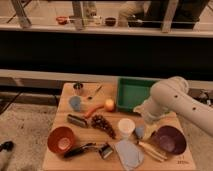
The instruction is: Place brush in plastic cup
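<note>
Brush [88,148] lies well to frame-left of my gripper [143,119], nearer the front; handle runs roughly left-right, head end probably nearest my gripper. Jaws wide, holding nothing.

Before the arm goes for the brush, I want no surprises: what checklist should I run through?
1. Gripper empty: ok, open, hanging just right of the white cup.
2. Brush reachable: ok, lying flat near the front edge of the table, nothing on it.
3. Room around brush: not ok, grey cloth and orange bowl crowd it.
4. White cup upright: ok, mouth up.
5. Which cup is plastic: cannot tell; a blue cup stands there too.
</note>
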{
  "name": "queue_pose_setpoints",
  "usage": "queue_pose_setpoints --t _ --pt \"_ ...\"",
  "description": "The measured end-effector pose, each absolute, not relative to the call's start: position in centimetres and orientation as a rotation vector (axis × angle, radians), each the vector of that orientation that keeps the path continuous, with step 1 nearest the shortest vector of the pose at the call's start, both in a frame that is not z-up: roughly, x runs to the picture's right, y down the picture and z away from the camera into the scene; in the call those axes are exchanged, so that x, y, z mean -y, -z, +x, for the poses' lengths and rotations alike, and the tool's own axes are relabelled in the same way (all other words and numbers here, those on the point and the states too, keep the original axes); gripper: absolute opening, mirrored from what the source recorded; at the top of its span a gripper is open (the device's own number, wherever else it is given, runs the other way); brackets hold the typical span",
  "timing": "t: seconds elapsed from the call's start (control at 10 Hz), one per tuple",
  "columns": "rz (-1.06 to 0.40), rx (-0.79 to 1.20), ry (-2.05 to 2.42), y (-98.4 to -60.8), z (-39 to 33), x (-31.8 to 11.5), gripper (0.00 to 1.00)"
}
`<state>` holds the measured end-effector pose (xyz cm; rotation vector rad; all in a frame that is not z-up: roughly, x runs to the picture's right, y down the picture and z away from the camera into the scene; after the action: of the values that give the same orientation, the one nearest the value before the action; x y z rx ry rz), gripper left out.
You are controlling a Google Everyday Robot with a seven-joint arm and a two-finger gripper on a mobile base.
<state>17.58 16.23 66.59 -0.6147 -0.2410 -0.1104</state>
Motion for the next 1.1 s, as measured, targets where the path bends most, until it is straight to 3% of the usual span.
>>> queue_pose_setpoints --t 1.1 --pt "-0.626 0.326 0.044 -65.6 14.3 -19.0 0.8"
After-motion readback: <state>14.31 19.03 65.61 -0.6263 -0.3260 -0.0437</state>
